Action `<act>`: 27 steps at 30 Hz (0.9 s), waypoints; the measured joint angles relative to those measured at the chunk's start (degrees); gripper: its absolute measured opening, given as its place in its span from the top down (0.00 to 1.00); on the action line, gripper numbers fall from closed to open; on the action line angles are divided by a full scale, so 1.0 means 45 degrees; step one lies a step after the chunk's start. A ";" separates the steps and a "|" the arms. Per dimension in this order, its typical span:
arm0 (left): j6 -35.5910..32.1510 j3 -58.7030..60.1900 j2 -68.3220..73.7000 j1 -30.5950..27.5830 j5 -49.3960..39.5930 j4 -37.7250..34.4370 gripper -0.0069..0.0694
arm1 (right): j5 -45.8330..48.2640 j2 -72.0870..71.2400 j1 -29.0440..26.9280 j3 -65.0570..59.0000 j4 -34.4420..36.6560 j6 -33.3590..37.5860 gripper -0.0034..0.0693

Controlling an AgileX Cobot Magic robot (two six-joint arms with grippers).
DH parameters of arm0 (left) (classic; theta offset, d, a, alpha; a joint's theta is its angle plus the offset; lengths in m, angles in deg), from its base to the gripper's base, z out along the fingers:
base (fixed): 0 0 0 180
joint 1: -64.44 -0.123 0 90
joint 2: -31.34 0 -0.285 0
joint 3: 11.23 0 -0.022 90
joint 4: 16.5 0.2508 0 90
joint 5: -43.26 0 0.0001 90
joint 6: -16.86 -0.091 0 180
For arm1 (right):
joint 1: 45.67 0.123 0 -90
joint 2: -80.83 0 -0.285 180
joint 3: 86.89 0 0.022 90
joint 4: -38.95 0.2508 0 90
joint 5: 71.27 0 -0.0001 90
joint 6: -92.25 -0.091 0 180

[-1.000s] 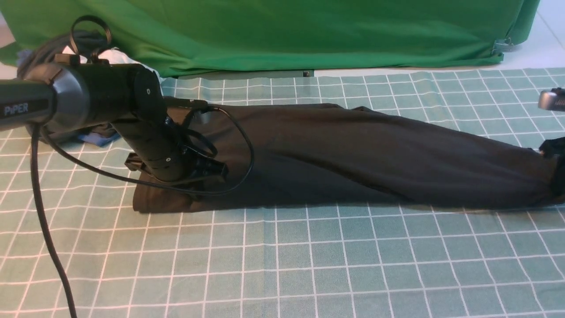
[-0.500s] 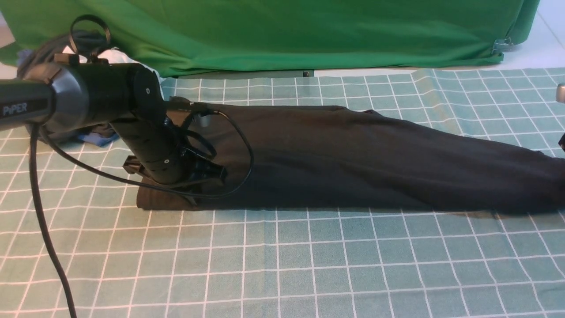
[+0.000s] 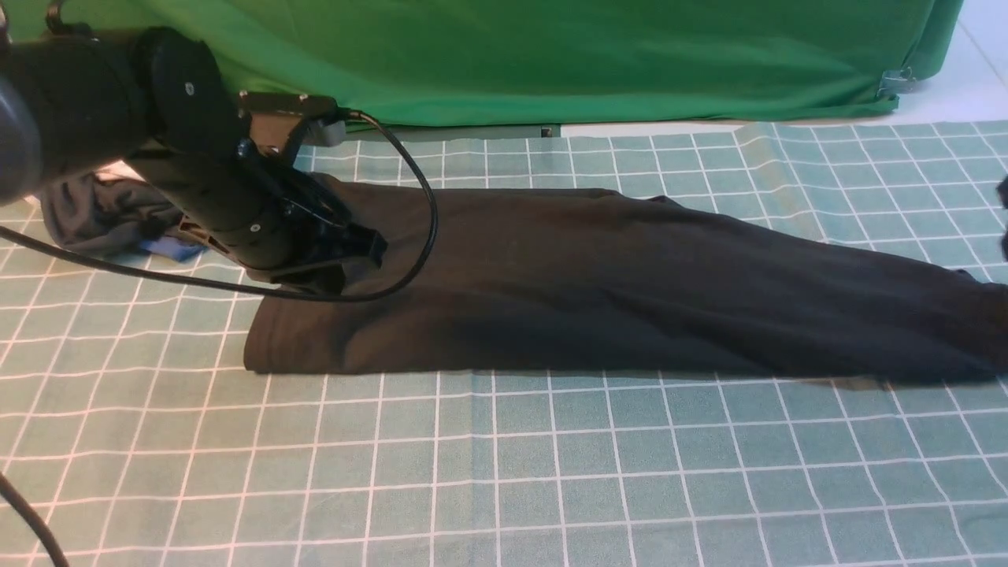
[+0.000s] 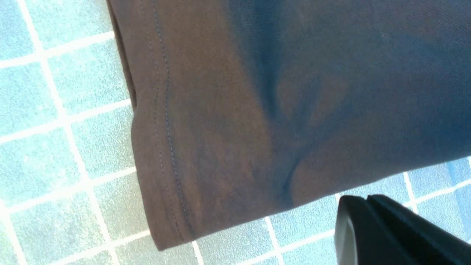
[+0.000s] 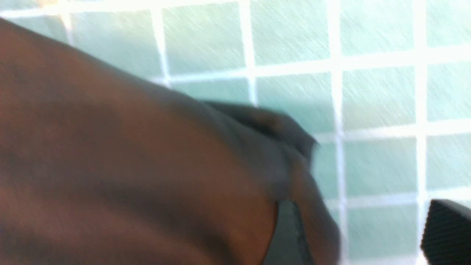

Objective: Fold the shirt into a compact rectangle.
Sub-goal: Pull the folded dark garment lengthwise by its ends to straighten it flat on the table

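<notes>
The black shirt (image 3: 598,276) lies on the checked cloth as a long folded strip, running from left of centre to the right edge. In the left wrist view its stitched hem (image 4: 162,121) lies flat. My left gripper (image 3: 366,246) hovers over the strip's left end, shut (image 4: 368,200) with nothing in it. Only a dark sliver of my right gripper (image 3: 1004,193) shows in the front view. In its wrist view it is open (image 5: 364,232): one ribbed finger (image 5: 445,230) stands clear over the cloth. The other finger (image 5: 287,235) is above the shirt's end (image 5: 147,176).
A heap of dark grey clothes (image 3: 102,213) with a blue piece (image 3: 169,248) lies at the far left behind my left arm. A green backdrop (image 3: 551,55) hangs along the back. The arm's black cable (image 3: 429,220) loops over the shirt. The green checked tablecloth (image 3: 504,472) covers the table.
My right gripper has opened, let go of the shirt's right end and drawn off to the right; that end now lies flat. My left arm has lifted up.
</notes>
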 joint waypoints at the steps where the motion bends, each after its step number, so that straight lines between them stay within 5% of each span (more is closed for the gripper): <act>1: 0.0000 0.0011 0.0000 0.0000 -0.0037 -0.0034 0.89 | -0.0227 0.0255 0.0160 0.0000 0.0062 0.0207 0.32; 6: 0.0000 0.0011 -0.0012 0.0000 -0.0102 -0.0081 0.89 | -0.0679 0.1228 0.0763 0.0000 0.0168 0.0783 0.32; 9: 0.0000 0.0011 -0.0012 0.0000 -0.0111 -0.0088 0.89 | -0.0834 0.1775 0.1046 0.0000 0.0109 0.0940 0.41; 12: 0.0012 0.0011 -0.0012 0.0000 -0.0196 -0.0088 0.89 | -0.0961 0.1795 0.1104 0.0000 0.0023 0.0953 0.78; 14: 0.0012 0.0011 -0.0012 0.0000 -0.0209 -0.0093 0.89 | -0.0961 0.1685 0.1104 0.0069 0.0008 0.0953 0.88; 27: 0.0052 0.0025 -0.0012 0.0000 -0.0344 -0.0124 0.89 | -0.1405 0.1330 0.1104 0.0671 -0.1046 0.0767 0.89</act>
